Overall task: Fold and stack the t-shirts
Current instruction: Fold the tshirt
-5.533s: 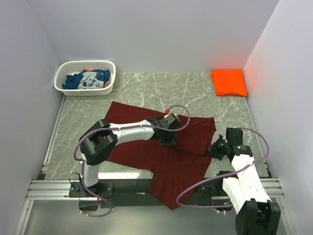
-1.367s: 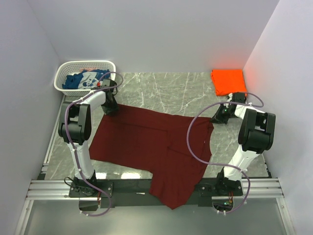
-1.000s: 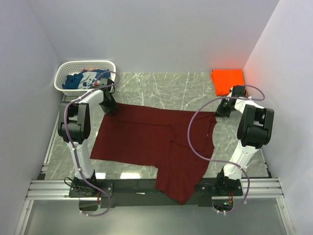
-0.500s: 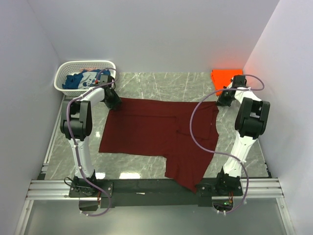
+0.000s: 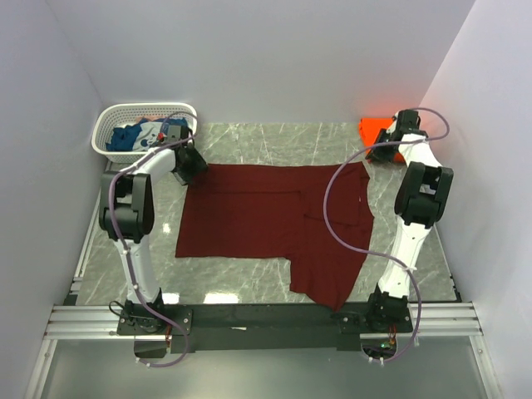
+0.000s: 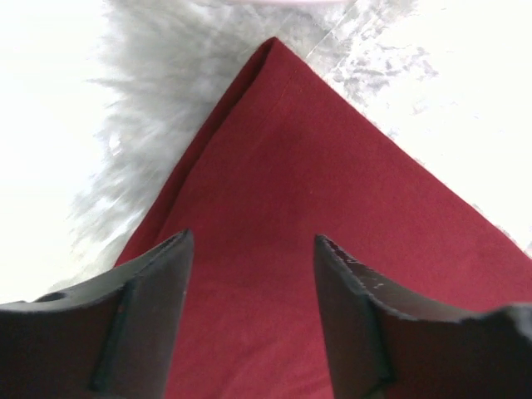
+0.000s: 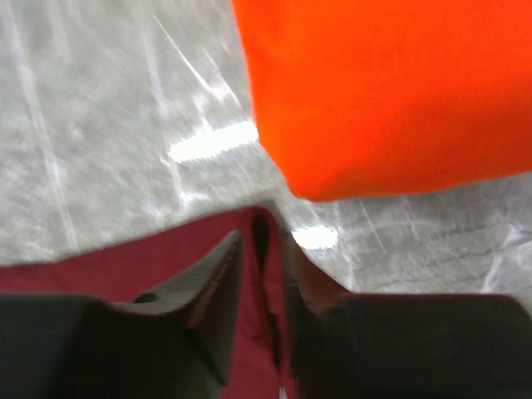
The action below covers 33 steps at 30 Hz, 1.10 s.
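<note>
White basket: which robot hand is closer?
Left. The left gripper is beside the basket, at a corner of the maroon shirt; the right gripper is far across, by the orange shirt.

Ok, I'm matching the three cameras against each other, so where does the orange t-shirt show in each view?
Top external: the orange t-shirt lies at the far right corner, upper right of the picture.
Left wrist: not in it.
Right wrist: it fills the upper right.
Shared landmark: the maroon t-shirt is in all three views. In the left wrist view its corner points up; in the right wrist view it is a strip at the lower left.
</note>
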Tool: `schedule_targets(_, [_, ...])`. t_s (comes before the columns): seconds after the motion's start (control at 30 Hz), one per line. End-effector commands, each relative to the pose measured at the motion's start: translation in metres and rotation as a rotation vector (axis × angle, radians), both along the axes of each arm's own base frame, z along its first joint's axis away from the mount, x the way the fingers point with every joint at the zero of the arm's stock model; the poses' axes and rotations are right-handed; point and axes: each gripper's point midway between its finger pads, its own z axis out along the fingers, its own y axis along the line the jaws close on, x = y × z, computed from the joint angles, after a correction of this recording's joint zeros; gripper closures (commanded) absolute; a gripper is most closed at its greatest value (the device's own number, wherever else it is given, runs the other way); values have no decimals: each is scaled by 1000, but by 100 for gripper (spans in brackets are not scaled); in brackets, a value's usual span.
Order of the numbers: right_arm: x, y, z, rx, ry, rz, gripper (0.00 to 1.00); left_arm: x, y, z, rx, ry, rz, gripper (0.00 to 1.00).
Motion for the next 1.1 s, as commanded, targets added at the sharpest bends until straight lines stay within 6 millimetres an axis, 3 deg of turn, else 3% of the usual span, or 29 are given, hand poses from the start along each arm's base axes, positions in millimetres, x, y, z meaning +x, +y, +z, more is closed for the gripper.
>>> schedule_targets(0.0, [11,2,43,-36,-75,-4,64,-3,16,60,47,-119,31,33])
schedule_targets(0.03, [8,-1,58,-63,-94,-31,61,-9,21,63,70,-117,40,30])
schedule_targets(0.1, [-4,2,60,-78,-73,-56,53,-26,28,73,102,-123,46,25])
schedule_targets(0.13, [-10,8,75,-83,-85,-65,52,-34,32,75,119,-121,53,23])
schedule_targets(0.17, [-17,9,78,-88,-75,-101,50,-51,39,77,147,-103,60,23])
schedule_targets(0.2, [-33,13,67,-81,-30,-117,49,-60,42,78,158,-97,66,23])
schedule_targets(0.23, [-43,22,84,-78,-53,-132,48,-77,46,67,174,-56,67,17])
schedule_targets(0.27, [-53,24,86,-93,-45,-152,47,-89,51,76,190,-64,77,16])
schedule_targets(0.33, [-85,40,84,-117,-5,-164,46,-118,55,63,207,-12,74,16])
schedule_targets(0.37, [-96,45,83,-134,9,-165,44,-128,57,70,205,-30,84,14])
schedule_targets(0.43, [-131,48,78,-181,50,-192,43,-152,59,64,206,9,86,12])
schedule_targets(0.53, [-173,64,73,-204,70,-179,41,-194,61,44,193,74,100,15])
schedule_targets(0.57, [-182,67,72,-196,68,-176,40,-201,60,46,178,61,118,17])
schedule_targets(0.63, [-208,83,69,-168,49,-150,40,-220,60,32,164,97,129,20])
schedule_targets(0.83, [-261,103,69,-148,-3,-94,40,-252,53,4,122,163,132,26])
schedule_targets(1.07, [-298,103,63,-126,-42,-87,41,-259,45,-5,113,203,141,32])
